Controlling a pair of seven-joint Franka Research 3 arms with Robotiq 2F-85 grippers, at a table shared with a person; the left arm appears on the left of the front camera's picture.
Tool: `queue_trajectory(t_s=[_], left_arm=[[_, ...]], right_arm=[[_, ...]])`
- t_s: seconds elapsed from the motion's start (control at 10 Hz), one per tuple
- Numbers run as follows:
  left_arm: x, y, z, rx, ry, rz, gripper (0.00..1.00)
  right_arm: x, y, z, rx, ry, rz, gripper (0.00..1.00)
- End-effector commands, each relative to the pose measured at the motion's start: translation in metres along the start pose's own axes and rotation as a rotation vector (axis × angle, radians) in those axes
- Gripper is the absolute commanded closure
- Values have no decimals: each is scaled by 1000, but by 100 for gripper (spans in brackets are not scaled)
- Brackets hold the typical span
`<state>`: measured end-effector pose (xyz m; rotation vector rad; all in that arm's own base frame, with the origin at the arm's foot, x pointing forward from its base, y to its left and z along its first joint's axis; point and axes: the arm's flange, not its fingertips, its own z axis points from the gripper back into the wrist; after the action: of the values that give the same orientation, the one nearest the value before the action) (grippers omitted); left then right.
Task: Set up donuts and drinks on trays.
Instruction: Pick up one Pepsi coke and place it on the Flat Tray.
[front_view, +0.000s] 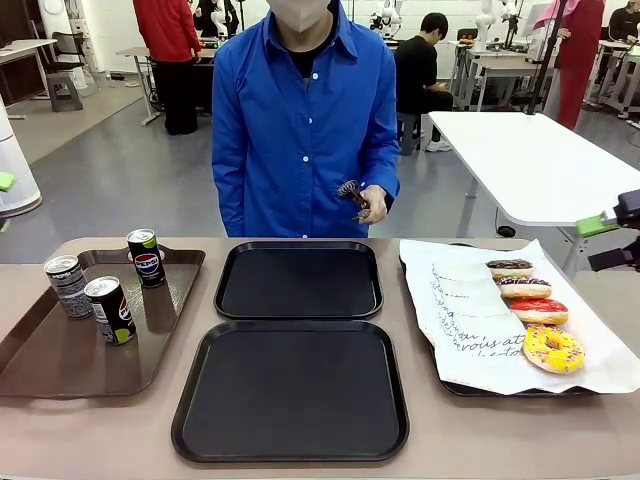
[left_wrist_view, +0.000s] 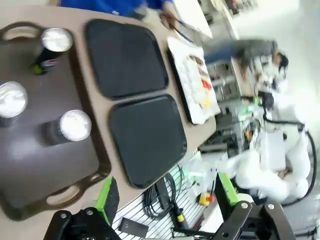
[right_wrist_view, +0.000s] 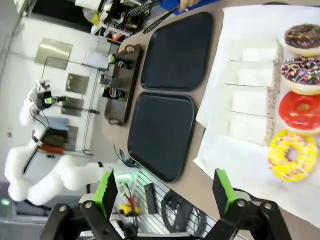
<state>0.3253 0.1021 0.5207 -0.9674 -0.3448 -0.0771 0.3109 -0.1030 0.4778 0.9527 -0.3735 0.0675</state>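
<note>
At table's (front_view: 100, 430) right edge, nearest the right gripper (right_wrist_view: 165, 192), jaws released: donuts (right_wrist_view: 300, 107). At left edge, nearest the left gripper (left_wrist_view: 166, 197), likewise released: drinks (left_wrist_view: 75, 125).

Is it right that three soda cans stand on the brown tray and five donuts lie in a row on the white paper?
Not quite. Four donuts, not five, lie in a row on the white paper, as the front view shows. The three soda cans do stand on the brown tray.

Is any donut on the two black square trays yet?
No, both black trays lie bare; all four donuts sit on the white paper.
</note>
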Motion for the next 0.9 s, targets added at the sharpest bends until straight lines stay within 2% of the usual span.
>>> queue_trajectory(t_s=[0.0,0.2,0.4,0.5,0.7,0.8], left_arm=[[6,28,20,-28,-47,84,0],[5,60,48,-115,-91,156,0],[-6,81,71,-173,-107,197,0],[-10,86,80,-167,-121,213,0],[-12,88,95,-157,-154,207,0],[-14,80,95,-128,-141,164,0]], right_arm=[[-4,-19,19,30,-46,-33,0],[-24,-41,53,98,-56,-57,0],[-44,-54,80,134,-26,-39,0],[-53,-59,90,136,-23,-48,0],[-64,-71,105,128,-99,-96,0],[-62,-75,103,107,-125,-124,0]])
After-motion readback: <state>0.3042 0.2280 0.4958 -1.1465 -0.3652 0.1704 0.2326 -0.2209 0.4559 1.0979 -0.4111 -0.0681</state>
